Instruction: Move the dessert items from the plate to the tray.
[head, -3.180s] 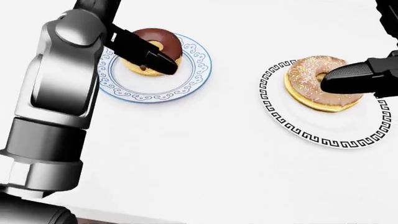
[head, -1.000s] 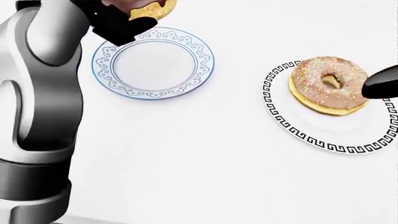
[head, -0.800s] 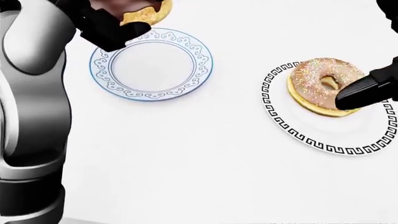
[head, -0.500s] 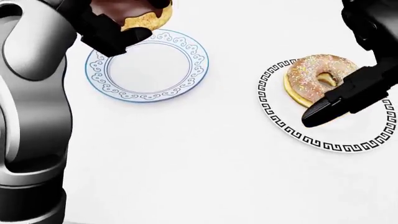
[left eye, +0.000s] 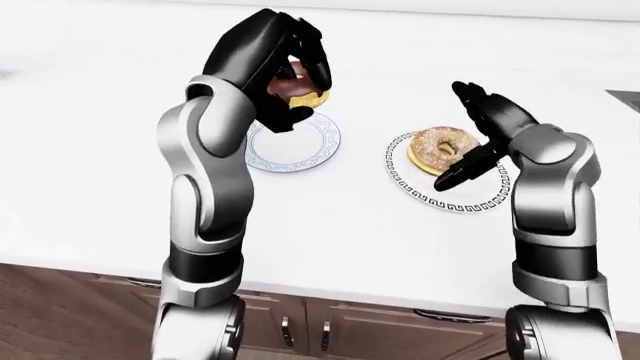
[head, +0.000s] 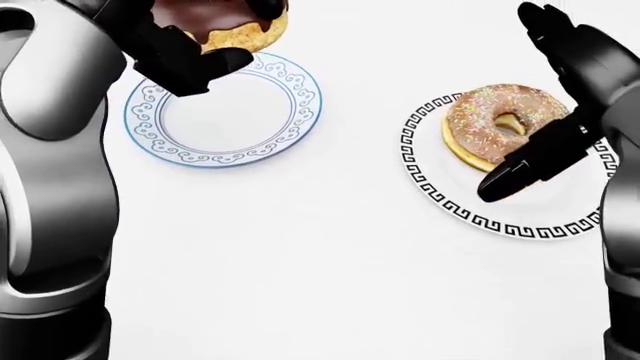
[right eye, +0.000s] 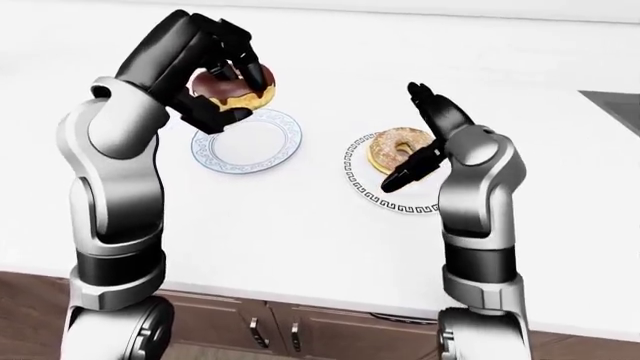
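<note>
My left hand (left eye: 300, 75) is shut on a chocolate-glazed donut (head: 235, 26) and holds it in the air above the upper-left rim of a bare blue-patterned plate (head: 305, 112). A pink-frosted sprinkled donut (head: 480, 124) lies on a white plate with a black key-pattern border (head: 440, 199) to the right. My right hand (head: 520, 105) is open over that donut: the fingers point up past its upper right side and the thumb reaches across its lower right edge. No tray shows in any view.
Both plates sit on a white counter (left eye: 330, 225). Brown cabinet doors with metal handles (left eye: 300, 330) run below its near edge in the eye views. A dark corner of some fixture (left eye: 627, 96) shows at the right edge.
My left hand lifted the chocolate donut off the blue plate, which now lies bare. The right hand drew off the sprinkled donut, then swung back over it, spread open.
</note>
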